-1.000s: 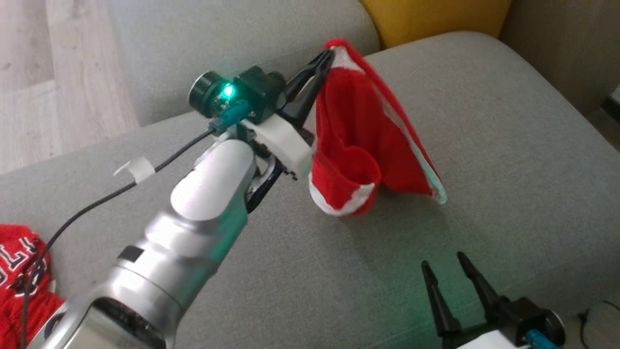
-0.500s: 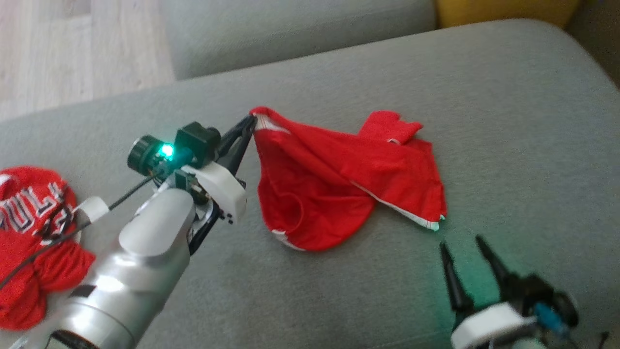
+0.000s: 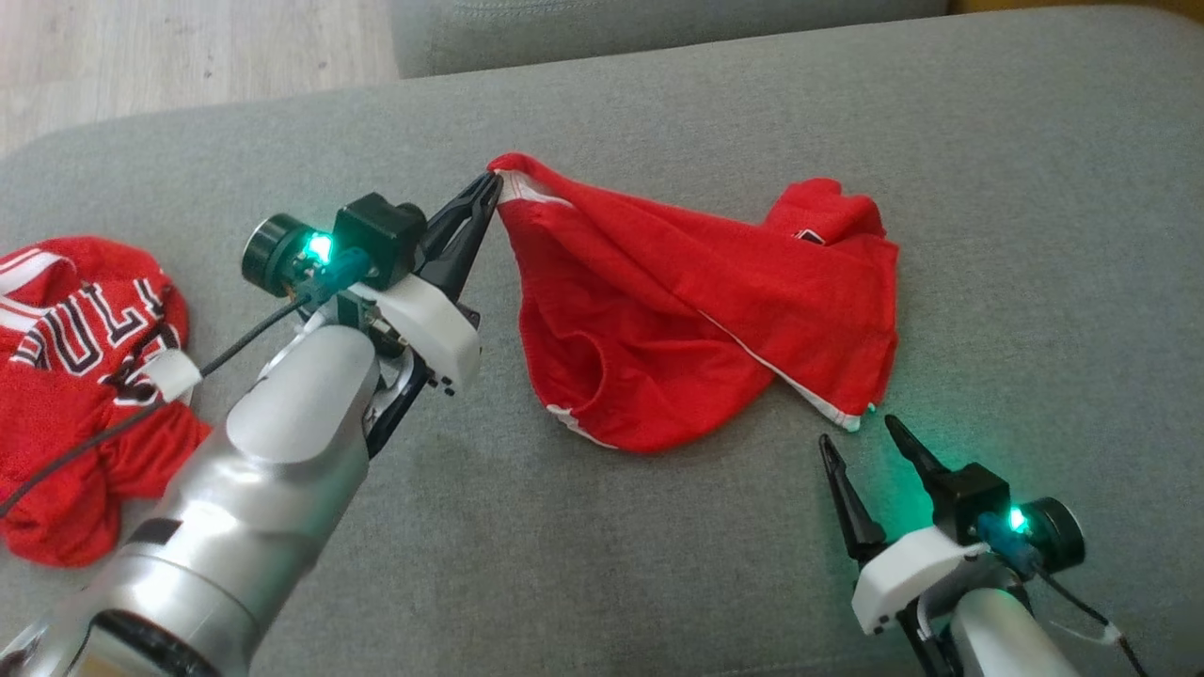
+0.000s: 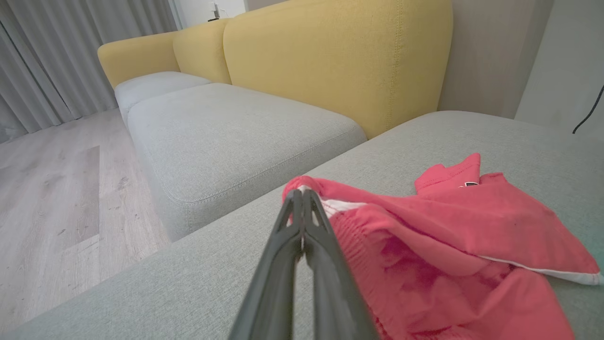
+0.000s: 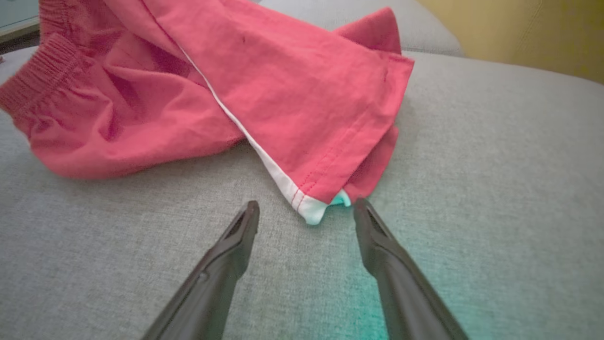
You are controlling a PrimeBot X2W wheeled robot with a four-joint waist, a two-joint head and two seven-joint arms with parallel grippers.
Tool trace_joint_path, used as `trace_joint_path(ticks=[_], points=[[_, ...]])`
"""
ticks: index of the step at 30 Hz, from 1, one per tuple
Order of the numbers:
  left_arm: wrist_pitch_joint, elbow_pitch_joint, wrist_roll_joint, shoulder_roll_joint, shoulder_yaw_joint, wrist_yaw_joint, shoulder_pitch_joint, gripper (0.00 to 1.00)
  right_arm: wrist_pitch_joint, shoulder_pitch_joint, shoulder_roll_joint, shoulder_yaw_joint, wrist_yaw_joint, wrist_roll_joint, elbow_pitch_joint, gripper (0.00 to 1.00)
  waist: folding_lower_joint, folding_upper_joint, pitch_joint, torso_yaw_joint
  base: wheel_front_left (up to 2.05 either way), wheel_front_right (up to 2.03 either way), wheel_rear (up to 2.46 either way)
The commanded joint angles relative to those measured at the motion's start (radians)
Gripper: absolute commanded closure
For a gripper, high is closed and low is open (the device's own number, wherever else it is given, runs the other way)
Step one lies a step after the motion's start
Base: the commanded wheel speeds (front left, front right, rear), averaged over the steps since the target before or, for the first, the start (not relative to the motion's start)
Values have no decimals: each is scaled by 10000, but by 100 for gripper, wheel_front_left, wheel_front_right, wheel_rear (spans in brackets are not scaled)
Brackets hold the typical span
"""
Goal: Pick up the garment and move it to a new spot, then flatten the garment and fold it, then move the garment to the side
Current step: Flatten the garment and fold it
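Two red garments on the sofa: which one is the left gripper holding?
The plain red shorts with white trim, pinched at the waistband by the left gripper. The lettered jersey lies apart.

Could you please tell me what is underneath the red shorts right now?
The red shorts lie on the grey cushion, one corner pinched by the left gripper. Whatever the fabric covers cannot be seen.

Two red garments: one pair of shorts (image 3: 696,320) at the tips of the left gripper (image 3: 491,181), one lettered jersey (image 3: 85,357) off to that gripper's left. Two grippers, counting the right gripper (image 3: 858,431) near the shorts' hem. Three grey seat cushions (image 4: 236,127).
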Motion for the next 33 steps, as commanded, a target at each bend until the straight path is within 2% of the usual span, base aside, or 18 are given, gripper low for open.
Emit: trace_joint_path(ticks=[1, 10, 11, 13, 15, 21, 25, 29, 33], points=[[-117, -220, -94, 216, 228, 18, -747, 100, -53, -422, -60, 257, 67, 73, -118, 0, -1, 0, 76, 56, 0, 0, 0], [-169, -247, -157, 215, -70, 18, -978, 100, -53, -1050, 28, 444, 67, 371, 641, 0, -1, 0, 328, 231, 0, 0, 0], [-174, -239, -169, 198, -95, 18, -996, 100, -53, -1093, 35, 451, 67, 406, 738, 11, -1, 0, 340, 249, 0, 0, 0], [-185, -221, -194, 164, -140, 18, -1026, 100, -53, -1171, 45, 499, 67, 474, 935, 57, -1, 0, 360, 284, 0, 0, 0], [-198, -211, -232, 158, -184, 18, -1050, 100, -53, -1251, 51, 569, 67, 544, 1104, 100, -1, 0, 376, 307, 0, 0, 0], [-322, -189, -317, 205, -212, 18, -1110, 100, -53, -1377, 2, 607, 67, 592, 976, 100, -1, 0, 313, 336, 0, 0, 0], [-500, -500, -199, 365, -9, 82, -1369, 100, -53, -1639, -278, 337, 67, 473, -532, 100, -1, 0, 173, 263, 0, 0, 0], [-552, -919, 114, 527, 139, 146, -2019, 100, -53, -2622, -965, 65, 67, 538, -1406, 100, -1, 0, 355, 193, 0, 0, 0], [-569, -1256, 613, 558, 160, 110, -3340, 100, -53, -4613, -1938, 16, 67, 680, -1549, 100, -1, 0, 1083, 213, 0, 0, 0]])
